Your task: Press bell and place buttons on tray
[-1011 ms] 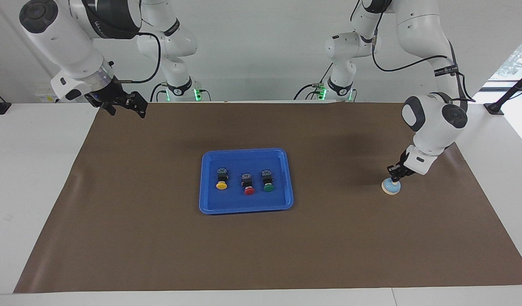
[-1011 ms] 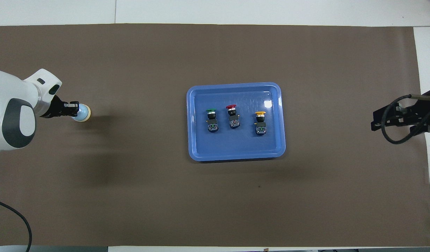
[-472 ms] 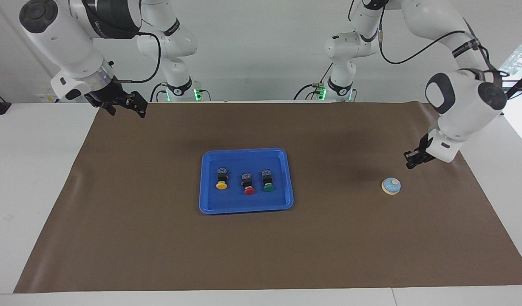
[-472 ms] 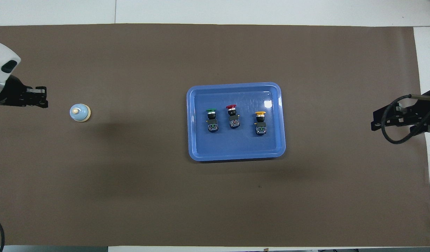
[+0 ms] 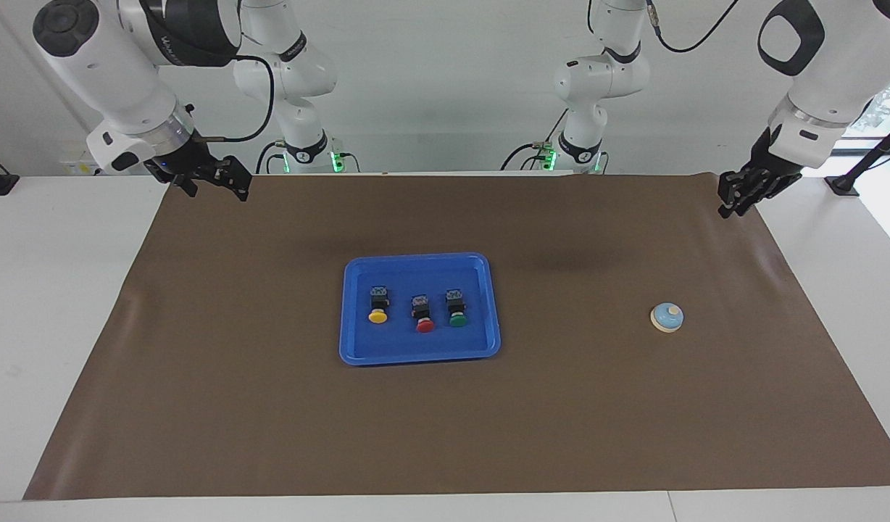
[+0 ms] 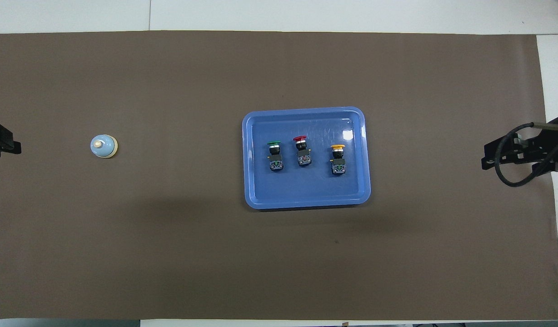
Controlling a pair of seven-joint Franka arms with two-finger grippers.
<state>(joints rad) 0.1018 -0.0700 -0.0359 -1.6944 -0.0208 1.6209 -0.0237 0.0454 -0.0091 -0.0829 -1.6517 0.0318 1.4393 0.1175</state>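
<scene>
The bright-blue tray (image 5: 416, 259) lies mid-table, also in the overhead view (image 6: 306, 193). Three buttons lie in it in a row: yellow (image 5: 377, 309) (image 6: 338, 159), red (image 5: 423, 317) (image 6: 301, 152) and green (image 5: 456, 312) (image 6: 274, 156). The light-blue bell (image 5: 667, 317) (image 6: 104, 146) stands alone on the mat toward the left arm's end. My left gripper (image 5: 731, 199) (image 6: 8, 146) hangs raised over the middle of the mat's edge at its own end, well apart from the bell. My right gripper (image 5: 231, 185) (image 6: 488, 159) waits over the middle of the mat's edge at the right arm's end.
A brown mat (image 5: 271, 406) covers most of the white table (image 5: 61, 304). Both arm bases (image 5: 304, 148) stand at the robots' edge.
My left gripper has lifted off the bell and drawn back up toward its end of the table. The bell, tray, buttons and right arm have not moved.
</scene>
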